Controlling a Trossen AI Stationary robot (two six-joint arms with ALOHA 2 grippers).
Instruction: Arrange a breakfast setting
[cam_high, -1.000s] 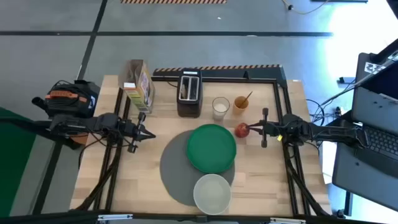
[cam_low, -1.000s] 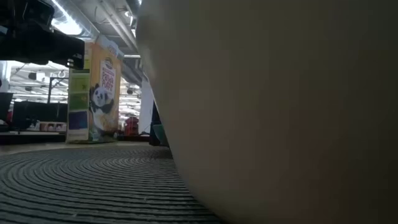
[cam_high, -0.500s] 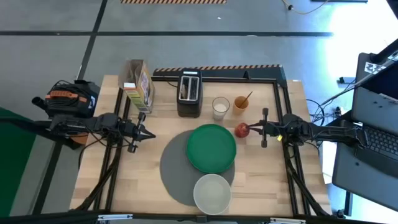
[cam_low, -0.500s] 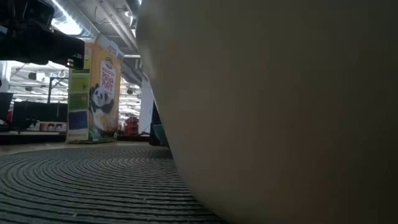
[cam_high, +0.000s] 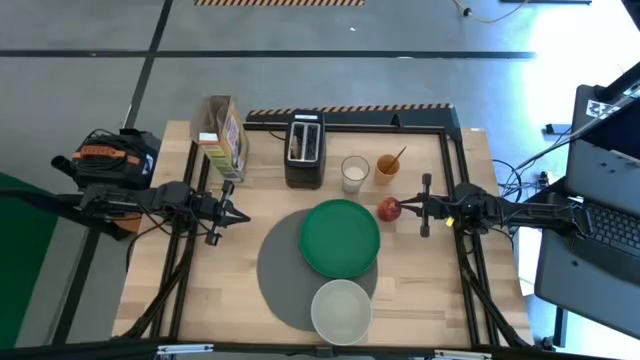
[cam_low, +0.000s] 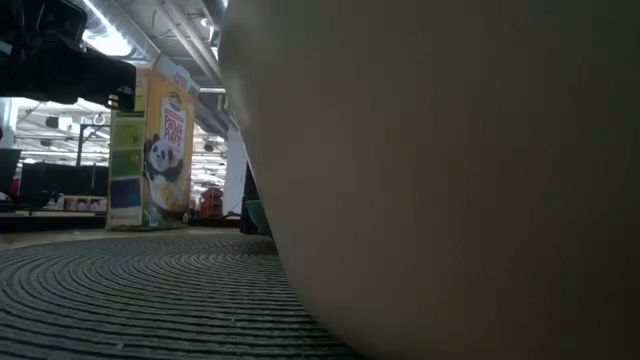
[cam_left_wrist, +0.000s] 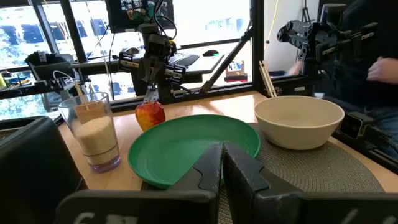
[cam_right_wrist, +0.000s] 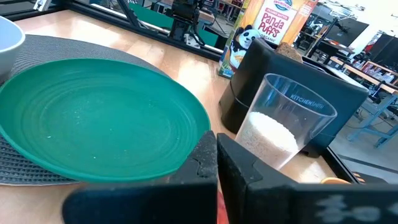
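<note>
A round grey mat (cam_high: 285, 268) lies at the table's middle. The green plate (cam_high: 340, 238) rests on the mat's far right part, and the pale bowl (cam_high: 341, 310) stands on its near edge. The red apple (cam_high: 387, 209) is just right of the plate. My right gripper (cam_high: 402, 208) is at the apple's right side with its fingers closed together. My left gripper (cam_high: 243, 213) is shut and empty, left of the mat. A thin wooden stick (cam_high: 398, 156) stands in the orange cup (cam_high: 386, 167). Toast (cam_high: 303, 142) sticks out of the black toaster (cam_high: 304, 152). My right gripper is by the apple's upper part (cam_left_wrist: 151, 104) with its fingertips (cam_left_wrist: 152, 92), which come from the table's right side, slanting a little down. In its own wrist view only a red strip (cam_right_wrist: 219, 205) shows between the closed fingers. Whether the apple rests on the table cannot be told.
A cereal box (cam_high: 222, 135) stands at the far left and also shows in the low view (cam_low: 160, 150). A glass of white grains (cam_high: 354, 173) stands between toaster and cup. The bowl's wall (cam_low: 450, 180) fills most of the low view. A person's hand (cam_left_wrist: 382, 68) shows beyond the table.
</note>
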